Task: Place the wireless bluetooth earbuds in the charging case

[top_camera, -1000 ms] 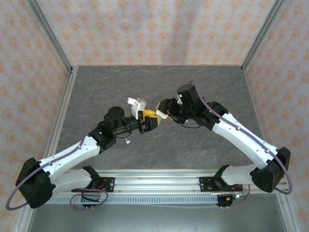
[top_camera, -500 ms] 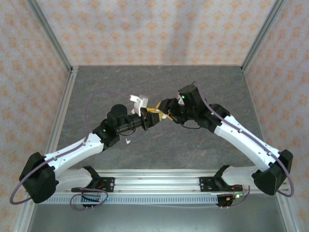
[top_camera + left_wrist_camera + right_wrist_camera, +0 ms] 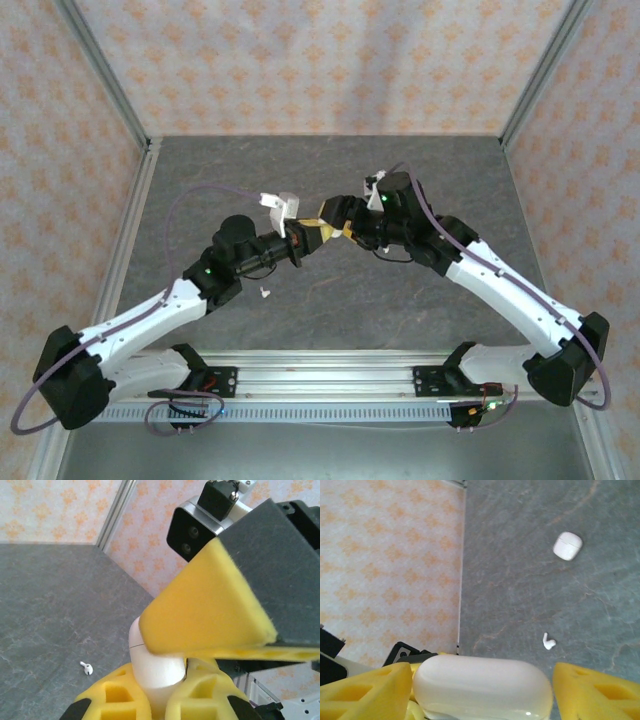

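A white charging case (image 3: pixel 155 666) hangs above the table with my left gripper (image 3: pixel 165 697) shut on it, its yellow foam pads (image 3: pixel 117 692) pressed against the lower half. My right gripper (image 3: pixel 485 690) stands open around the same charging case (image 3: pixel 482 687). Its left pad (image 3: pixel 375 690) is against the case and its right pad (image 3: pixel 597 692) stands slightly off. In the top view the two grippers meet tip to tip, left gripper (image 3: pixel 310 236) and right gripper (image 3: pixel 336 216). One tiny white earbud (image 3: pixel 265 292) lies on the table; it is also the earbud (image 3: pixel 86 668) and the earbud (image 3: pixel 548 641).
A second white case (image 3: pixel 567 546), closed, lies on the grey table beyond the earbud. The grey table (image 3: pixel 330 300) is boxed in by patterned walls with metal corner posts (image 3: pixel 140 140). The right gripper's pad (image 3: pixel 210 605) overhangs the held case.
My left gripper has closed on the case. My right gripper's jaws have spread apart from it. Both grippers have moved slightly toward the far side of the table.
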